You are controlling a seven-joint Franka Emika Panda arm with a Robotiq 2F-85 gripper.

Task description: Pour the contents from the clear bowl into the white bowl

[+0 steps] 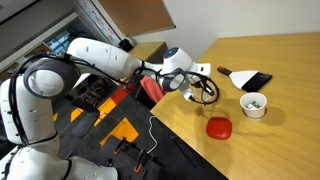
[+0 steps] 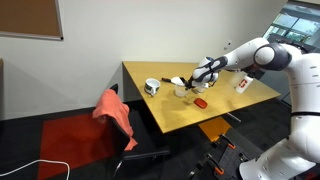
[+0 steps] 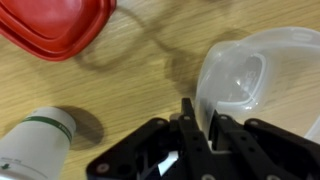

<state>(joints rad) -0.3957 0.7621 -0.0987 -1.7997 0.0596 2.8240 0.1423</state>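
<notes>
My gripper (image 3: pixel 200 112) is shut on the rim of the clear bowl (image 3: pixel 250 70), one finger inside and one outside. The clear bowl looks empty and is held just above the wooden table. In both exterior views the gripper (image 1: pixel 199 88) (image 2: pixel 191 82) holds it near the table's edge. The white bowl (image 3: pixel 35 142) stands at the lower left of the wrist view, seen from the side with a thin green line near its base. It also shows as a small white shape under the gripper (image 1: pixel 188 96) (image 2: pixel 183 90). I can see small green and white things inside it in the first exterior view.
A red squarish dish (image 3: pixel 55 25) (image 1: pixel 219 127) (image 2: pixel 200 101) lies close by. A white mug with a dark pattern on its outside stands further along the table (image 1: pixel 290 140). A black and white object (image 1: pixel 245 78) lies behind it.
</notes>
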